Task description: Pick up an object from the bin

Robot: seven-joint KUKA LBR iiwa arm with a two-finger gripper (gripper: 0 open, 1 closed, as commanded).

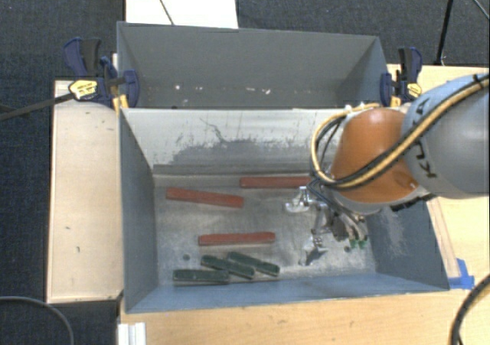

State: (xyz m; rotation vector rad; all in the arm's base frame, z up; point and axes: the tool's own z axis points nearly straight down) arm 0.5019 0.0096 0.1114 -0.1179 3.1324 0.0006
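My gripper (314, 248) hangs low over the bin floor in the right half, near the front wall, with bare floor under its tip. The closest thing is a red-brown bar (236, 239) lying flat to its left. Just in front of that lie three dark green bars: two slanted ones (243, 263) side by side and one along the front wall (200, 277). None of them touches the gripper. A small green bit (357, 244) peeks out at the gripper's right side; what it is I cannot tell.
Two more red-brown bars lie further back: one at the left (204, 197), and one at the middle (269, 181) whose right end is hidden behind the arm's orange cover. The arm covers the bin's right side.
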